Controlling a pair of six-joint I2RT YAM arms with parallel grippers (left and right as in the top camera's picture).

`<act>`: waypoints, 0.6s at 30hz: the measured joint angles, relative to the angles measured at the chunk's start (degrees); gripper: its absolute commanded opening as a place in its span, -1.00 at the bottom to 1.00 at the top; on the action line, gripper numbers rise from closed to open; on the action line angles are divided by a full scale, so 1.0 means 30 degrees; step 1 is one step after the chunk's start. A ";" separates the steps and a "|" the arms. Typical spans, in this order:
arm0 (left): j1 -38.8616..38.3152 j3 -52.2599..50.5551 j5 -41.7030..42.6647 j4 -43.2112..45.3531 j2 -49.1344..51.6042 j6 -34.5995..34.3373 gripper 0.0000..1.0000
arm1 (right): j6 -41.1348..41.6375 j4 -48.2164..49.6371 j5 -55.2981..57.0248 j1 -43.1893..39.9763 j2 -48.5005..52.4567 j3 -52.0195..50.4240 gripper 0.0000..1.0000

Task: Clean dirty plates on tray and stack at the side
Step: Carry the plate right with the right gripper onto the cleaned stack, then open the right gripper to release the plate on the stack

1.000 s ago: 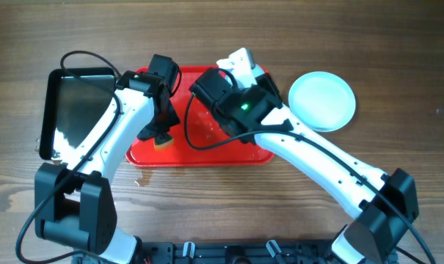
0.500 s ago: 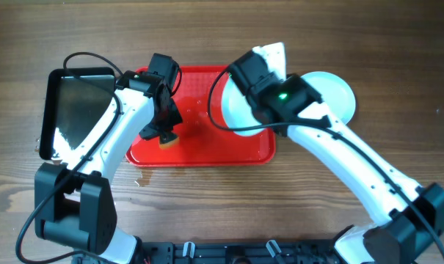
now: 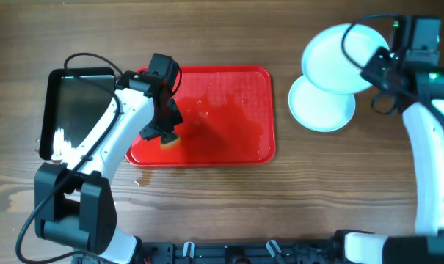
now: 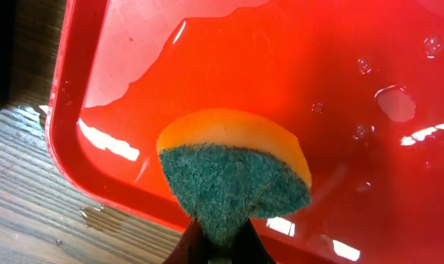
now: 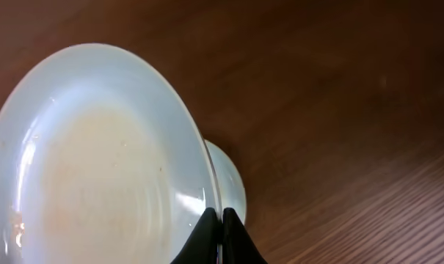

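The red tray lies wet at the table's middle with no plate on it. My left gripper is shut on a yellow and green sponge at the tray's front left corner. My right gripper is shut on the rim of a pale plate, held tilted in the air at the far right; it fills the left half of the right wrist view. Below it a second plate lies flat on the table right of the tray, its edge showing in the right wrist view.
A black metal tray stands left of the red tray. Water drops and a shallow puddle lie on the red tray. A wet patch marks the wood by its front left corner.
My right gripper has lifted the plate off the red tray and carried it right, above the plate on the table. The left arm with the sponge has not moved.
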 measured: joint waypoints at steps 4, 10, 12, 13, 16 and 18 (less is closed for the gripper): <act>0.0000 0.0000 0.0000 0.0036 0.0000 0.0000 -0.92 | 0.0000 0.0561 -0.1821 -0.1056 0.2339 -0.0969 -0.91; 0.0000 0.0000 0.0000 0.0080 0.0000 0.0000 -0.92 | 0.0007 0.0998 -0.3016 -0.1129 0.4976 -0.1093 -0.91; 0.0000 0.0000 0.0000 0.0073 0.0000 0.0000 -0.92 | 0.0000 0.1005 -0.3082 -0.1129 0.5260 -0.1093 -0.91; 0.0000 0.0000 0.0000 0.0080 0.0000 0.0000 -0.92 | 0.0000 0.1005 -0.3089 -0.1129 0.5362 -0.1093 -0.92; 0.0000 0.0000 0.0000 0.0073 0.0000 0.0000 -0.92 | 0.0000 0.0860 -0.3089 -0.1129 0.5377 -0.1093 -0.78; 0.0000 0.0000 0.0000 0.0073 0.0000 0.0000 -0.92 | 0.0044 0.0729 -0.3089 -0.1129 0.5377 -0.1093 -0.34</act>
